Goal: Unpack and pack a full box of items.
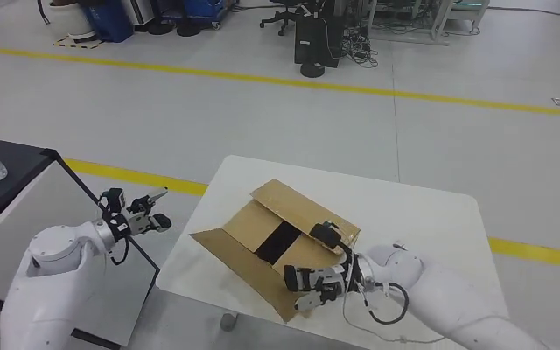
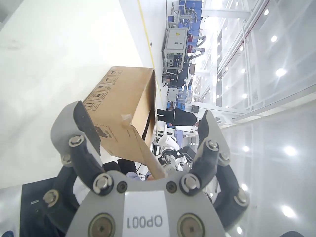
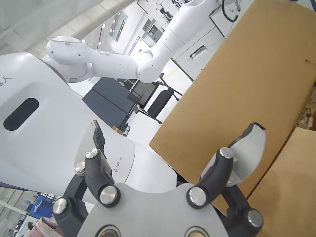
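A brown cardboard box (image 1: 280, 241) sits on the white table (image 1: 420, 219) with its flaps spread and a dark gap (image 1: 278, 242) in the middle. My right gripper (image 1: 306, 290) is at the box's near flap, open, with the flap (image 3: 234, 80) beside one finger (image 3: 254, 136) in the right wrist view and nothing held. My left gripper (image 1: 156, 210) hangs off the table's left side, open and empty. In the left wrist view its fingers (image 2: 84, 124) frame the box (image 2: 123, 104) farther off. What lies inside the box is hidden.
A dark cabinet (image 1: 35, 184) stands left of the table, under the left arm. Bare table lies behind and to the right of the box. A black office chair (image 3: 158, 102) stands on the floor beyond. Yellow lines (image 1: 262, 80) cross the floor.
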Action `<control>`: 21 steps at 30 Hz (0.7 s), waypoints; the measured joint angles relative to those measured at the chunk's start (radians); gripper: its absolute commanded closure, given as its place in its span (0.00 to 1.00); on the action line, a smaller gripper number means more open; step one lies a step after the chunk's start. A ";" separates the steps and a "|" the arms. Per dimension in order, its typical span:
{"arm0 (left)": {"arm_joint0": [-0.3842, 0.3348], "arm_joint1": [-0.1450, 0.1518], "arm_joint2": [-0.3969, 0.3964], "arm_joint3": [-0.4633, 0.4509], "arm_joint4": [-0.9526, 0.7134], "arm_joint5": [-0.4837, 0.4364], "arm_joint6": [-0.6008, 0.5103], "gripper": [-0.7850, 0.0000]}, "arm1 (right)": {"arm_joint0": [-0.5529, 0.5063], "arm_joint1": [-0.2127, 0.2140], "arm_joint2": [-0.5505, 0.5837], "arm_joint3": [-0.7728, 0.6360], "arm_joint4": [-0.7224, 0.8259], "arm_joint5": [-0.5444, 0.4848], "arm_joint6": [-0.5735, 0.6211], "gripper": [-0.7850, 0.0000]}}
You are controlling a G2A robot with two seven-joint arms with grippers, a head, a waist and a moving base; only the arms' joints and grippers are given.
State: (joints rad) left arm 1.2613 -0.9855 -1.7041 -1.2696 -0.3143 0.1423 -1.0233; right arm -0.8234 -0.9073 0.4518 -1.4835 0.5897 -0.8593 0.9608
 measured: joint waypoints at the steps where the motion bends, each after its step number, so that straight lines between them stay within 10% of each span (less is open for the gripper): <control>1: 0.004 0.002 -0.006 -0.003 -0.001 0.000 0.000 0.00 | 0.004 -0.007 -0.005 0.007 -0.004 0.001 0.001 0.00; 21: 0.023 0.013 0.015 -0.064 0.029 -0.035 0.035 0.00 | -0.087 0.033 0.131 -0.093 -0.038 0.050 0.006 0.00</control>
State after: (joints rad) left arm 1.2846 -0.9720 -1.6892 -1.3332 -0.2856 0.1074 -0.9882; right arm -0.9104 -0.8739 0.5827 -1.5764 0.5518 -0.8095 0.9668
